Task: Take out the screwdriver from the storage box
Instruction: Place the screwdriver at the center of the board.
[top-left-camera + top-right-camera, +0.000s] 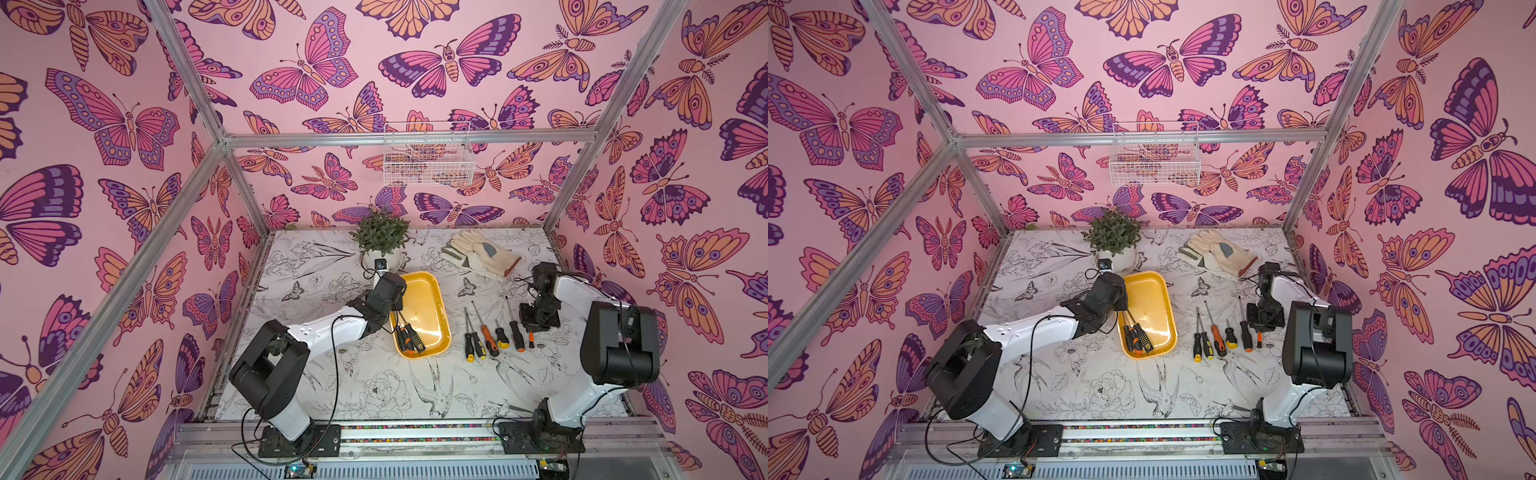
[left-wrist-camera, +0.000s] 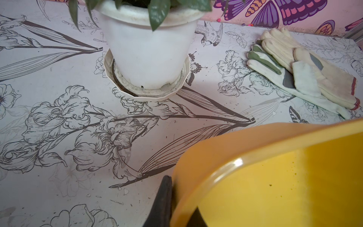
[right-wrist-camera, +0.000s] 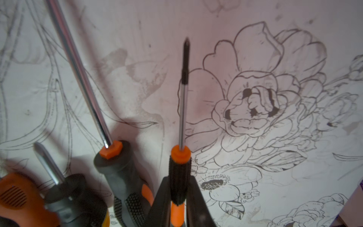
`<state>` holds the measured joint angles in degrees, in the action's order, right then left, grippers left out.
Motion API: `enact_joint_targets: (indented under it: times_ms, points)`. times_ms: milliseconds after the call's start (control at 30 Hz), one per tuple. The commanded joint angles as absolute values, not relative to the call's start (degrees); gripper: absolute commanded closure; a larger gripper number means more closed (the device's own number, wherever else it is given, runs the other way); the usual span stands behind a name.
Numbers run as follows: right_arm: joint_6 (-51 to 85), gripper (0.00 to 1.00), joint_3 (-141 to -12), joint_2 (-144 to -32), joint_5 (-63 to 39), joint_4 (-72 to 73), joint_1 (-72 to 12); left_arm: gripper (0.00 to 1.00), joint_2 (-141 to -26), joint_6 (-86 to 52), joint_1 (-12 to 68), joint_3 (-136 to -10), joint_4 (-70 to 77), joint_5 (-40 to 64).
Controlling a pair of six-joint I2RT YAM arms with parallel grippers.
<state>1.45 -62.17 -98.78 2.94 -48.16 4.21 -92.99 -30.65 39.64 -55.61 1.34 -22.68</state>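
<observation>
Storage box point(image 1: 424, 297) on floral tabletop point(image 1: 353, 376).

A staged robot test booth: silver aluminium frame bars point(image 1: 411, 137) hold pink butterfly-print wall panels point(image 1: 232, 54), two white-and-black robot arms point(image 1: 328, 324) bolt to a metal base rail point(image 1: 415, 428), and a leafy green plant in a white pot point(image 2: 145, 49) stands on the floral-print tabletop point(image 2: 59, 157) just beyond the left gripper point(image 2: 181, 198).
</observation>
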Motion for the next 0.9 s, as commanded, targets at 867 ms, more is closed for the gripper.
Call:
enact_joint_targets:
  times_ms: [867]
  points:
    - [0.83, 0.83, -65.10, -103.21, -0.44, -47.99, 4.48, 1.00, -90.92, -30.46, 39.12, -54.76, 2.64, -22.50]
